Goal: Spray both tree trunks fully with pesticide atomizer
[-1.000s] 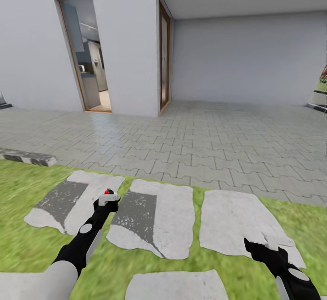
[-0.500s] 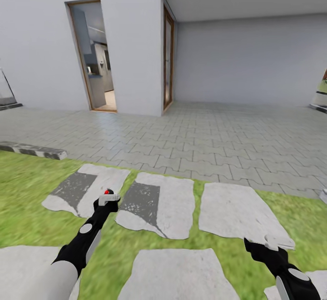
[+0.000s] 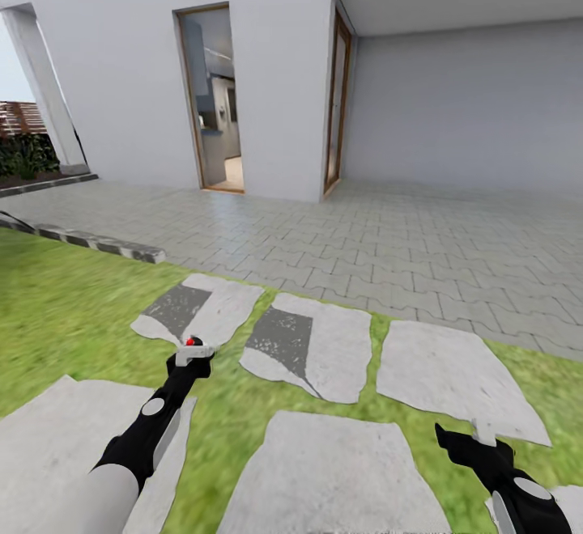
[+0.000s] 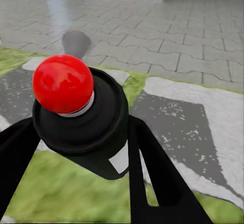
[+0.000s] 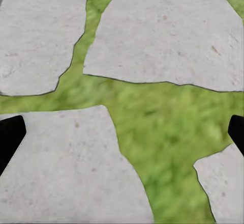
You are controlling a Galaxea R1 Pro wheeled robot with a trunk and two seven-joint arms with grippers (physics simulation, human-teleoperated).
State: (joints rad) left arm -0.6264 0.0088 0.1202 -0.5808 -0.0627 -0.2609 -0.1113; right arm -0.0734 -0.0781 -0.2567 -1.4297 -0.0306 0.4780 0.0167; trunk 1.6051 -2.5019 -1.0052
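From the head view, a white house point(image 3: 121, 73) stands ahead with an open doorway point(image 3: 214, 97) and a covered recess to its right. Grey paving point(image 3: 364, 235) runs along its front. Nearer lies the grass point(image 3: 65, 315), set with flat pale stepping stones point(image 3: 316, 344). At far left a strip of brown slat fence point(image 3: 20, 117) shows above dark shrubs. The left gripper point(image 3: 190, 356) reaches out over the lawn, holding the atomizer point(image 3: 192, 342), its red tip upward. The right gripper point(image 3: 474, 445) hangs low at the right above a stone.

In the left wrist view, the left jaws are clenched around the atomizer's dark body point(image 4: 86, 127), with black fingers point(image 4: 152, 178) on both sides and the red tip point(image 4: 63, 84) on top.

In the right wrist view, two black fingertips point(image 5: 10, 137) sit wide apart at the picture's edges, the jaws released, over stones and grass point(image 5: 162, 127).
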